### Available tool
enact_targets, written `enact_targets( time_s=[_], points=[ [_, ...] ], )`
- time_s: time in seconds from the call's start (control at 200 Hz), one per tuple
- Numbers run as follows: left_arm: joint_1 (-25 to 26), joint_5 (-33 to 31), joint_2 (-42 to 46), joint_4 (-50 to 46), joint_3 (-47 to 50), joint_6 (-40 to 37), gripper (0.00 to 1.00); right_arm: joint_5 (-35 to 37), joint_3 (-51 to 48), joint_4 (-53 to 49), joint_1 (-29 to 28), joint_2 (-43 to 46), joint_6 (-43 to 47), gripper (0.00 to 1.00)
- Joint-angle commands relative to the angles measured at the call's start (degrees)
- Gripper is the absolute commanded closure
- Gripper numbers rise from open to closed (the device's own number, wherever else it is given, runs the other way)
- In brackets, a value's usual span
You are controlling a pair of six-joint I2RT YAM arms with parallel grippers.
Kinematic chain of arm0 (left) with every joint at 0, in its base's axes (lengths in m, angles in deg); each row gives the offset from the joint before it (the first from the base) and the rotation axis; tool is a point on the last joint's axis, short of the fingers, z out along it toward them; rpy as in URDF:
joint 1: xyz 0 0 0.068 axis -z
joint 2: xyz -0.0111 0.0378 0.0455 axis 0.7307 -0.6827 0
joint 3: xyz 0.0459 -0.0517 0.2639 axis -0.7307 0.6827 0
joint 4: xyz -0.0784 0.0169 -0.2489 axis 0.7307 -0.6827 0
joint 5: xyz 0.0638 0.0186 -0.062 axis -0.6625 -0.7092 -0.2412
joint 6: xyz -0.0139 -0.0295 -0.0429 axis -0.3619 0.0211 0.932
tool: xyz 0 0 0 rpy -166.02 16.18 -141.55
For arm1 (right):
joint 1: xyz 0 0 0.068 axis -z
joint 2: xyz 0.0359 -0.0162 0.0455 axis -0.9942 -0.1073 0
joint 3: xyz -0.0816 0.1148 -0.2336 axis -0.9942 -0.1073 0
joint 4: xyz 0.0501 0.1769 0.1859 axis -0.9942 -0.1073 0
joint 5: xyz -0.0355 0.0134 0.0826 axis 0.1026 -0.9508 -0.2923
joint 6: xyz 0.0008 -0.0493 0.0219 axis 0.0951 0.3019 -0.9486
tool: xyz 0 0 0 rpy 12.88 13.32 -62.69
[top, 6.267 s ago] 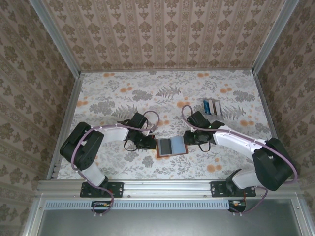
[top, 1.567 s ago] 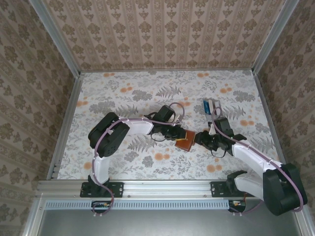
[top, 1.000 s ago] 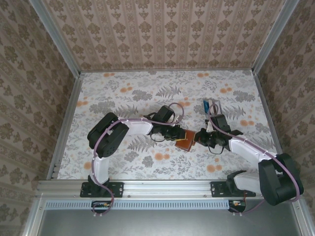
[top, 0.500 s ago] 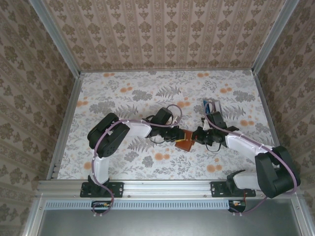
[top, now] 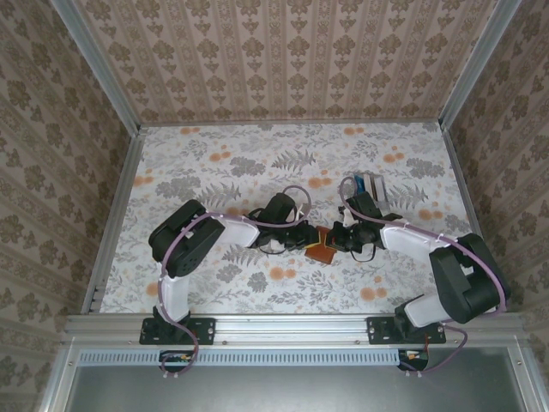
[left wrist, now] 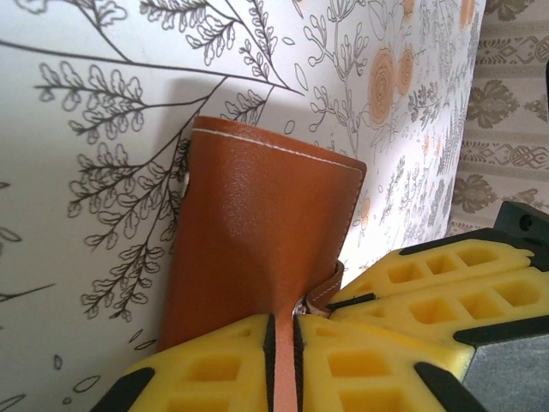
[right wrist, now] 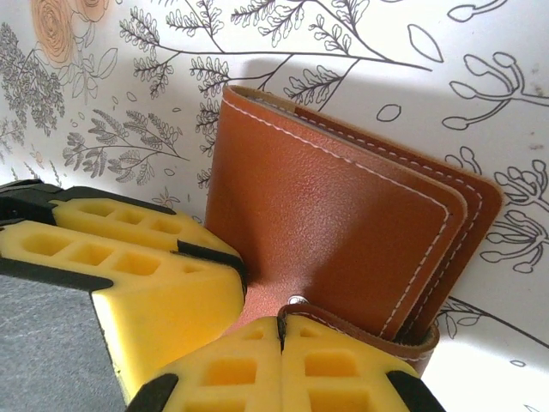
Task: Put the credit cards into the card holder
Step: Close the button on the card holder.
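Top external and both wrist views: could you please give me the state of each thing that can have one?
card holder: folded shut, pinched by both tools.
credit cards: some stacked on the table, others in the card holder.
left tool: shut on the card holder's leather.
right tool: shut on the card holder near its strap.

I am holding the card holder (top: pixel 322 250) folded shut and tilted up on edge. Its smooth reddish-brown leather is showing pale stitching along the rims, and its small closing strap is curling round the open side. The remaining credit cards (top: pixel 371 184) are lying in a small overlapping stack, white and blue, well apart from it toward the far right.
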Motion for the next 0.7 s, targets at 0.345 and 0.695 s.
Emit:
enact_targets(
  time_s=[0.345, 0.695],
  points=[
    [0.6, -2.3, -0.2, -3.9, 2.3, 0.6, 0.90, 3.2, 0.7, 0.3, -0.2, 0.8, -0.2, 1.00],
    [0.3, -2.2, -0.3, -5.5, 1.3, 0.0, 0.90, 4.8, 0.6, 1.2, 0.4, 1.3, -1.2, 1.00]
  ],
)
